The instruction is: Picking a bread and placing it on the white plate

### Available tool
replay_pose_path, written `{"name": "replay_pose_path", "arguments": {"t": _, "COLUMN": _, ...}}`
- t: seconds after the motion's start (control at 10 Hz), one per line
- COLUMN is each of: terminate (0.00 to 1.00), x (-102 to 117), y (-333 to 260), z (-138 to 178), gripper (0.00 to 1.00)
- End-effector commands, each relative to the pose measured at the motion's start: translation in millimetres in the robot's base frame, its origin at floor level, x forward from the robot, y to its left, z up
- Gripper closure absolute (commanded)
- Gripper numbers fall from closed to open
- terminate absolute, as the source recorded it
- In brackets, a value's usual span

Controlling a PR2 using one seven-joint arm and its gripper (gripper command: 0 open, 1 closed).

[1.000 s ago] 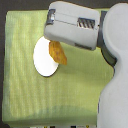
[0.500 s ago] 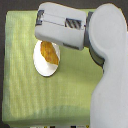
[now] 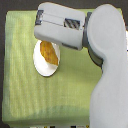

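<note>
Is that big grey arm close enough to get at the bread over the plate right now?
Yes. The arm's bulky end hangs right over the upper edge of the white plate, and the bread hangs from it over the plate. Its fingertips are hidden, but they hold the bread.

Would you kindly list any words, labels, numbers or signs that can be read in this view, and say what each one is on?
None can be read.
Striped patch on the arm: dark and light diagonal bars only, no letters.
Bottom edge below the green cloth: small dark and yellow marks, too blurred to read.
The bread and the white plate carry no text.
</note>
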Motion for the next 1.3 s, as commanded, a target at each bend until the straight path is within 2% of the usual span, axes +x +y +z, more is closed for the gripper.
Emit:
{"name": "replay_pose_path", "arguments": {"t": 0.0, "terminate": 0.0, "x": -7.9, "y": 14.0, "z": -13.4, "gripper": 0.0}}
{"name": "replay_pose_path", "arguments": {"t": 0.6, "terminate": 0.0, "x": -9.4, "y": 5.7, "z": -14.9, "gripper": 0.0}}
{"name": "replay_pose_path", "arguments": {"t": 0.8, "terminate": 0.0, "x": -3.7, "y": -4.8, "z": 0.0, "gripper": 0.0}}
{"name": "replay_pose_path", "arguments": {"t": 1.0, "terminate": 0.0, "x": 15.6, "y": -26.7, "z": 56.6, "gripper": 0.0}}
{"name": "replay_pose_path", "arguments": {"t": 1.2, "terminate": 0.0, "x": 15.2, "y": -44.2, "z": 89.2, "gripper": 0.0}}
